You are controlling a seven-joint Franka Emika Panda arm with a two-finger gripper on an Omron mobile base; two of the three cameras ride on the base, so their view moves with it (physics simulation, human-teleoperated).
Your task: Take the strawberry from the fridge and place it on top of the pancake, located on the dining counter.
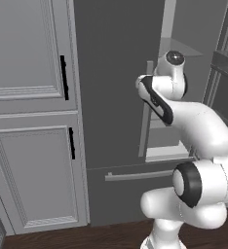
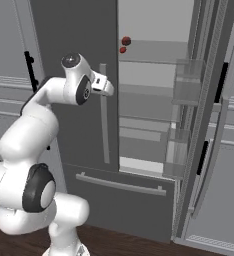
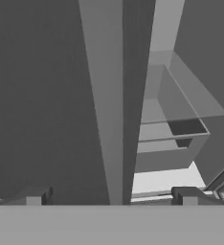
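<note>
Jaws spread at the tall dark grey double-door fridge (image 2: 74, 30), right door swung wide.
We should steer past the pale bar handle (image 3: 106, 119) toward the tiny red strawberry (image 2: 122, 50) on the upper glass shelf (image 2: 154, 52).

The fridge (image 2: 74, 30) is dark grey across its closed door and lower drawer, with pale grey bar handles (image 2: 104, 112) and a light grey inside (image 2: 149, 20); its shelves (image 2: 149, 50) read as a slightly deeper grey, and the door bins (image 2: 186, 82) are translucent grey. On an upper shelf sits a tiny bright red strawberry (image 2: 122, 50) beside a larger dark red round fruit (image 2: 126, 40). The cabinets (image 1: 28, 121) are pale grey, panelled, with black handles (image 1: 63, 77). The arm (image 1: 203, 131) is white with dark joints. The floor (image 1: 101, 236) is dark brown wood. The end effector (image 3: 112, 197) has dark grey tips.
</note>
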